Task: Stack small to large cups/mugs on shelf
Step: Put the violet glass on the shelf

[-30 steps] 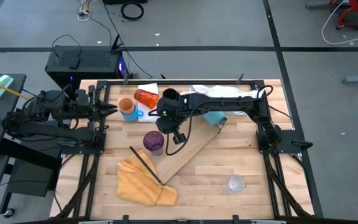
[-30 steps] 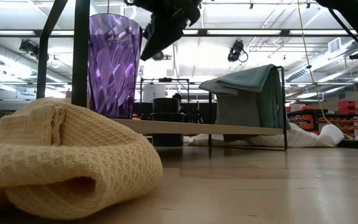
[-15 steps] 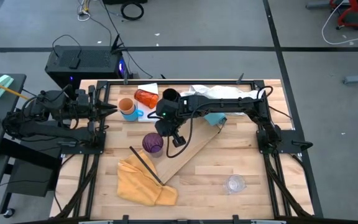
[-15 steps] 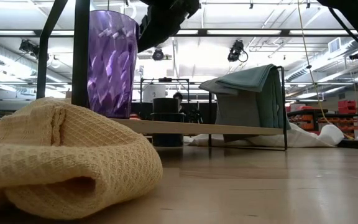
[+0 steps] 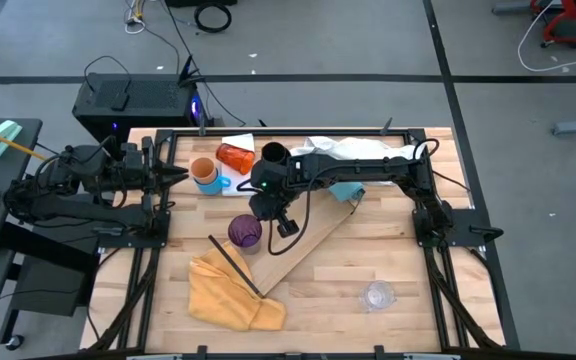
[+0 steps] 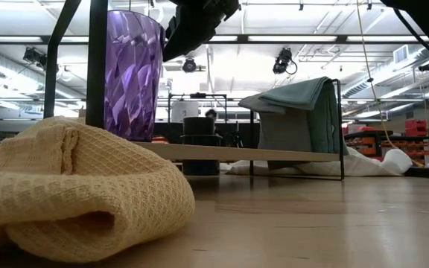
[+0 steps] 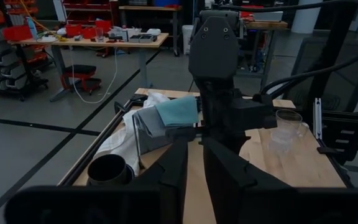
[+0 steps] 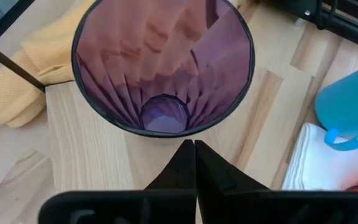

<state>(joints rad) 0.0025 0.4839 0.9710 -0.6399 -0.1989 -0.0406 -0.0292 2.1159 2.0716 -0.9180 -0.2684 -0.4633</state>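
Note:
The translucent purple cup (image 5: 245,231) stands upright on the pale wooden shelf board (image 5: 313,240), near its left end; it also shows in the low view (image 6: 132,74) and from above in the right wrist view (image 8: 163,68). My right gripper (image 8: 190,147) is shut, its tips close beside the cup's rim on the far-right side. My left gripper (image 7: 195,142) waits at the table's left edge (image 5: 173,175), open by a narrow gap and empty. A small orange cup (image 5: 203,168) sits inside the blue mug (image 5: 211,182). The red-orange tumbler (image 5: 235,157) lies on its side. The black mug (image 5: 274,154) stands to the right of it. My right gripper's shut fingers (image 8: 185,162) stand close by the outside of the purple cup's rim (image 8: 166,134), pointing down. I cannot tell whether they touch it.
A yellow cloth (image 5: 230,292) lies at the board's near-left end, with a black rod (image 5: 235,265) across it. A clear glass mug (image 5: 377,295) stands near right. A teal cloth (image 5: 346,188) and a white cloth (image 5: 353,148) lie at the back, a white pad (image 5: 236,143) beside the tumbler.
My right gripper has risen a little beside the purple cup. The cup has shifted slightly on the board and stands upright.

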